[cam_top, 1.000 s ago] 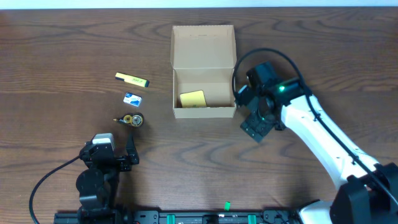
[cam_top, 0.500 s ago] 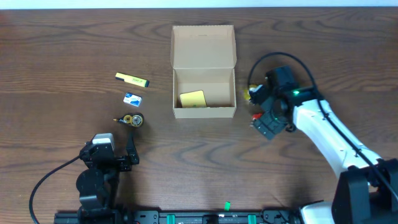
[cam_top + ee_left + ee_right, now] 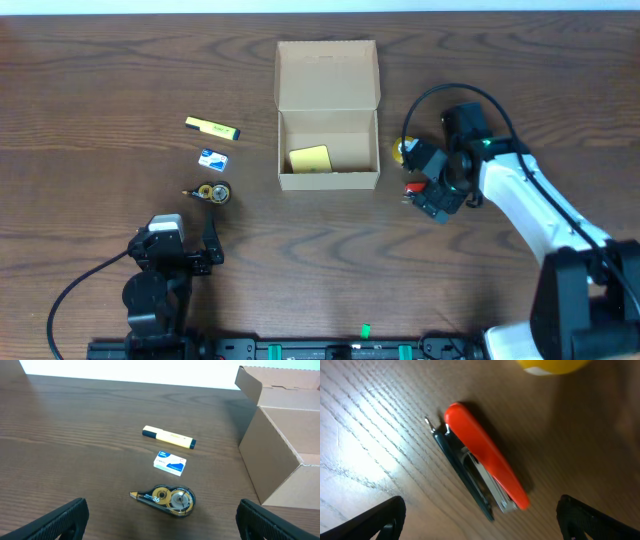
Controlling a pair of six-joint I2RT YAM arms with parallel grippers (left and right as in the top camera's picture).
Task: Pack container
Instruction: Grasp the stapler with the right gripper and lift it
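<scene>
The container is a tan cardboard box with its flap lid open toward the far side, and a yellow pad lies inside. My right gripper hovers open, right of the box, over a red stapler lying on the wood. A yellow object lies just beyond it. My left gripper stands open near the front edge. Ahead of it lie a correction tape, a small blue-and-white pack and a yellow highlighter. The container's side wall shows on the right of the left wrist view.
The brown wooden table carries the small items left of the box: highlighter, pack and correction tape. A black cable loops above the right wrist. A black rail runs along the front edge.
My right arm has swung rightward, away from the box's right wall, and now hovers over the red stapler. The left arm and the small items have not moved.
</scene>
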